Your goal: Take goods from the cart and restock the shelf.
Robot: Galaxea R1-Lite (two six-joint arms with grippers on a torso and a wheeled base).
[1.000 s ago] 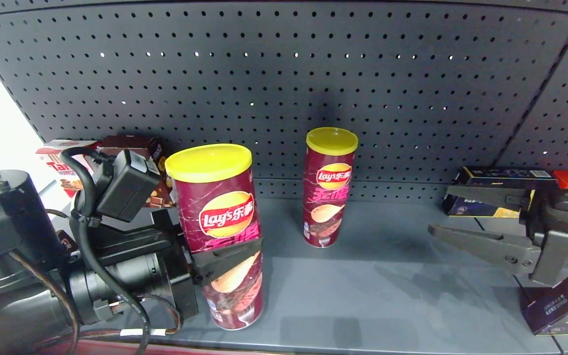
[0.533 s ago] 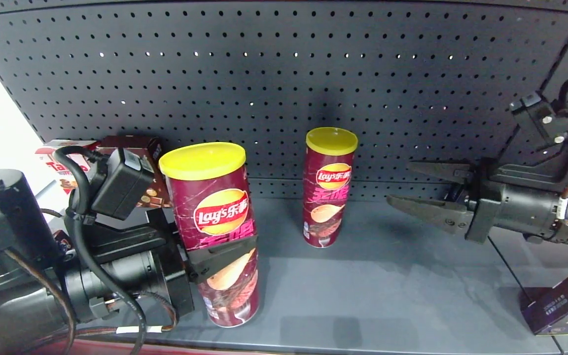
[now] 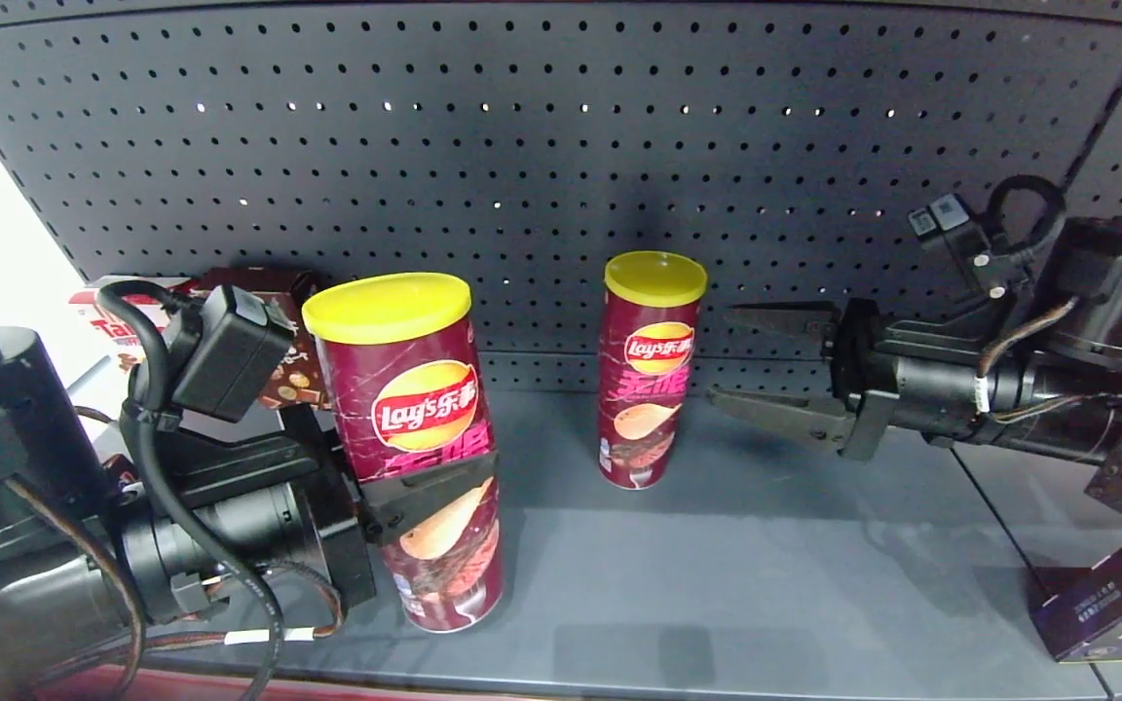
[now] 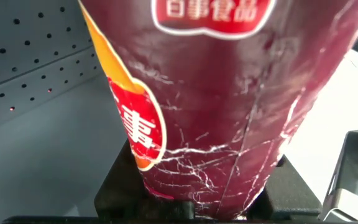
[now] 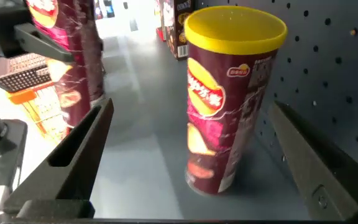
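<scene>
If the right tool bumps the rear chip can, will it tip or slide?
Probably tips rather than slides: the rear chip can is tall and narrow, standing upright on a small base. Likely light for its size, being a snack tube. Its glossy round wall may roll if knocked over on the shelf.

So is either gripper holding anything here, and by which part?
The left gripper grips the nearer chip can around its body, below the middle. The right gripper is open and empty.
</scene>
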